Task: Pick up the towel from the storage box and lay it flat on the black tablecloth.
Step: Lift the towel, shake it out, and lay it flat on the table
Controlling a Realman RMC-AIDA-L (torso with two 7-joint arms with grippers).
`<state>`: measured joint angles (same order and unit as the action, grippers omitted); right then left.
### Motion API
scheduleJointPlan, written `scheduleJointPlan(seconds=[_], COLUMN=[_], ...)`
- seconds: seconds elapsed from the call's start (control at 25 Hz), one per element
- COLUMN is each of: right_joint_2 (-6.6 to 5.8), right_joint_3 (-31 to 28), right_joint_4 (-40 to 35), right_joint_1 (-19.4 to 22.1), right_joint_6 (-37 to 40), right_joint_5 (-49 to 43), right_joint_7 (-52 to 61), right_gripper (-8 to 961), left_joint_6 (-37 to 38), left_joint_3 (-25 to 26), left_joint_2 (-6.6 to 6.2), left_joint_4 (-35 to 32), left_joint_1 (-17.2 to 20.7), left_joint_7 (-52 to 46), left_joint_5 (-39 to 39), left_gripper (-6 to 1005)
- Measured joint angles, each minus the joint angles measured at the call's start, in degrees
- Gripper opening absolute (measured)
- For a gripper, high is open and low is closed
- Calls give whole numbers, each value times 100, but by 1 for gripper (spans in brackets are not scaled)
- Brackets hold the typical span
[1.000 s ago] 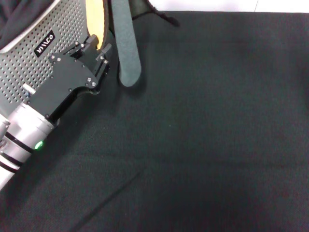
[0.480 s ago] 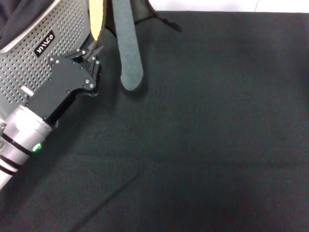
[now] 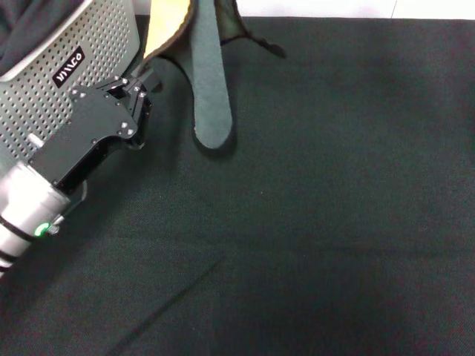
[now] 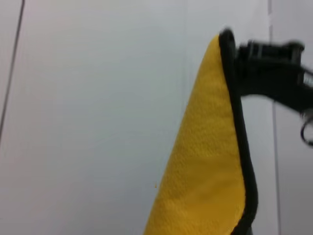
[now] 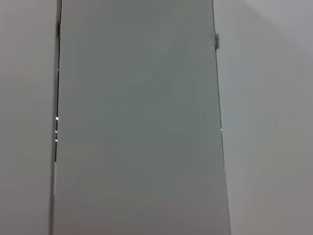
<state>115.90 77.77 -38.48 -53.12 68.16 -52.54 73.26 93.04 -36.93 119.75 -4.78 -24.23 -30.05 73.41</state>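
The towel hangs at the top of the head view, its orange-yellow face towards the storage box and a long grey-green flap drooping over the black tablecloth. My left gripper is beside the perforated grey storage box, shut on the lower edge of the orange part. In the left wrist view the towel fills the lower middle, yellow with a black hem. My right gripper holds the towel's top corner, at the upper right of the left wrist view.
A black fabric bundle lies in the box at the far left. My black right gripper shows at the towel's top corner in the left wrist view. The right wrist view shows only a pale wall panel.
My left gripper closed on the towel's orange edge and drew back slightly to the left. The towel swung rightward, and its grey-green flap now hangs farther right and lower.
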Motion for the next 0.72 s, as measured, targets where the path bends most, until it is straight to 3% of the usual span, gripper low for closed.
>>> scheduleJointPlan(seconds=[0.2, 0.32, 0.36, 0.4, 0.48, 0.52, 0.64, 0.72], right_joint_2=[-50, -127, -127, -236, -301, -345, -452, -480], right_joint_3=[4, -9, -9, -23, -34, -39, -45, -71], right_joint_4=[-448, -808, -808, -917, -978, -1020, -1110, -1170], right_joint_1=[669, 1199, 1199, 1580, 1816, 1944, 2322, 2564], right_joint_6=[369, 789, 789, 1278, 1593, 1787, 2462, 2833], right_joint_5=[-60, -169, -169, -277, -348, -381, -419, -422], right_joint_7=[484, 981, 981, 1385, 1622, 1744, 2042, 2103], right_gripper=[15, 15, 15, 15, 15, 15, 15, 15], left_joint_6=[581, 998, 1134, 1229, 1479, 1479, 2163, 2301], left_joint_3=[-1, 1, 2, 1, 2, 2, 0, -14], left_joint_2=[-21, -111, -163, -205, -345, -345, -691, -787], left_joint_4=[-641, -1147, -1321, -1414, -1659, -1659, -2255, -2507], left_joint_1=[279, 436, 466, 479, 507, 507, 554, 580], left_joint_7=[-878, -1644, -1901, -2101, -2561, -2561, -3706, -4072], left_joint_5=[404, 740, 839, 899, 991, 991, 1026, 1007], left_gripper=[7, 7, 7, 7, 7, 7, 8, 8])
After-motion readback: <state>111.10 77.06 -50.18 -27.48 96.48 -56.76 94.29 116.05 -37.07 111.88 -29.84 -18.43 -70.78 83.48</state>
